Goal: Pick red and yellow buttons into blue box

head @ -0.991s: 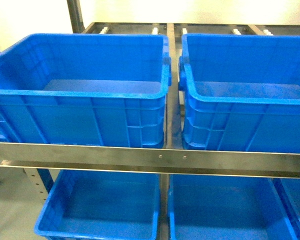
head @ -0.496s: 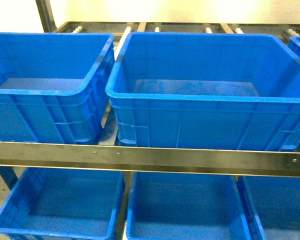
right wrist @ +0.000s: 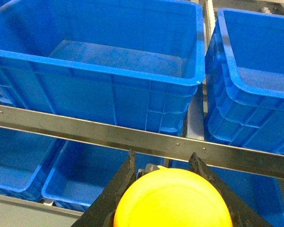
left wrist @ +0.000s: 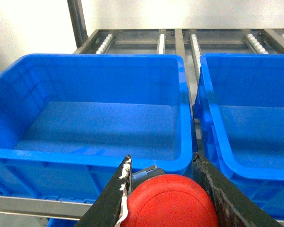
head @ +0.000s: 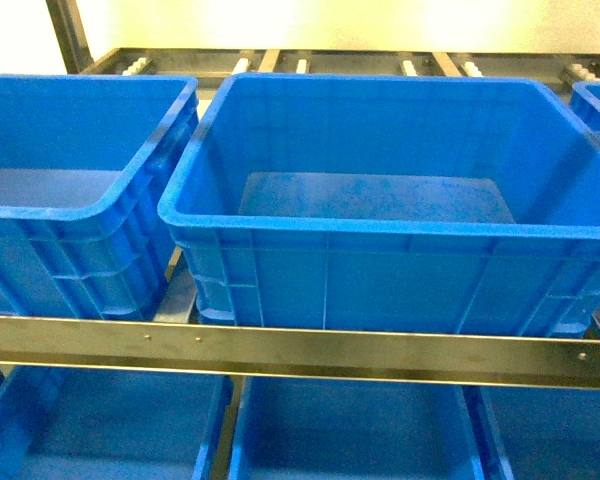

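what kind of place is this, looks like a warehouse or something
Probably a warehouse or factory picking station: deep blue crates sit in two tiers on a metal rack with roller tracks behind.

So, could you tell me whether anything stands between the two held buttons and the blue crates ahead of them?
Nothing visible does for the red button. The left gripper holds the red button before an open blue box. The right gripper holds the yellow button lower, below the metal shelf rail, which it must rise above to reach the upper crate.
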